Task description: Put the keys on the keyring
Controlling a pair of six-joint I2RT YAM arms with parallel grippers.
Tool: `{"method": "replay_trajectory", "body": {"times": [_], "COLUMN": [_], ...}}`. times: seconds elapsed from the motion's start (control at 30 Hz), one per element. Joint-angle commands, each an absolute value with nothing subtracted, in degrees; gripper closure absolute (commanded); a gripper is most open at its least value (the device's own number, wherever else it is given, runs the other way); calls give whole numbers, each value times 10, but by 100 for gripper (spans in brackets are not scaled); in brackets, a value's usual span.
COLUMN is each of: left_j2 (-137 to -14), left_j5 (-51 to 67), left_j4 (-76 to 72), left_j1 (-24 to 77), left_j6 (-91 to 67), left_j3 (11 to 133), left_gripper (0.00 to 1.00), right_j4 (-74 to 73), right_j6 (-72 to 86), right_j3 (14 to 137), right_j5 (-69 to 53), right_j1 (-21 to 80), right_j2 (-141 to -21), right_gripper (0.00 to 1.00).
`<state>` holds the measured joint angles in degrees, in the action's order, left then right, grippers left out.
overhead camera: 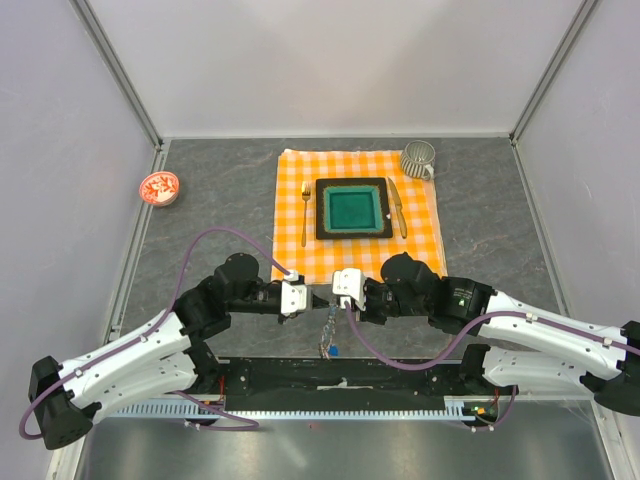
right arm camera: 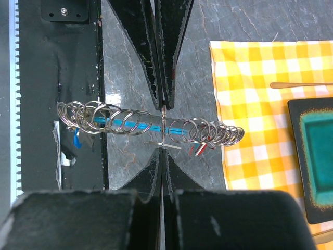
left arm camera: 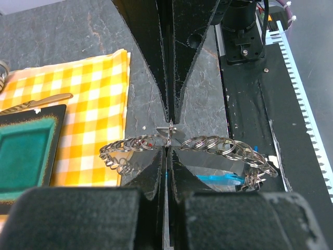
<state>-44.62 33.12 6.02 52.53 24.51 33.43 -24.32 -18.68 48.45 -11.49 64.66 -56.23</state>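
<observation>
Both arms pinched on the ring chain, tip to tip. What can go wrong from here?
1. Left fingers and right fingers are shut on one spot of the ring chain, tips almost meeting: a misaligned move may knock them together.
2. Both chain ends hang free; a slip likely drops it onto the grey table top.
3. The red piece and blue clip by the rings may snag.
</observation>
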Motion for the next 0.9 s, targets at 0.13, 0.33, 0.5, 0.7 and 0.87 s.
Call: {"method": "replay_trajectory", "body": {"times": [0.13,0.33,0.5,0.7,0.87], "left_j2": [-451,-459,-464,-467,-469], "left_j5": [351,353,353,357,361], "left_j4": [23,26,26,27,30], "left_j1": [527,528,527,527,527], "left_j6": [244,243,243,241,240], "left_j3": [353,357,358,359,360], "left_gripper": [98,98,98,98,98], "right_j4": [-215,-214,-213,-212,-212], "right_j6": [-183,-185,-185,-186,-186], "right_j3": [486,488,489,490,491], "right_j5": [-115,-117,-123,-125,-127], "right_j1": [650,650,651,652,651], "right_j2": [-557,-553,-554,-555,-558], "right_gripper": [100,100,100,100,100]}}
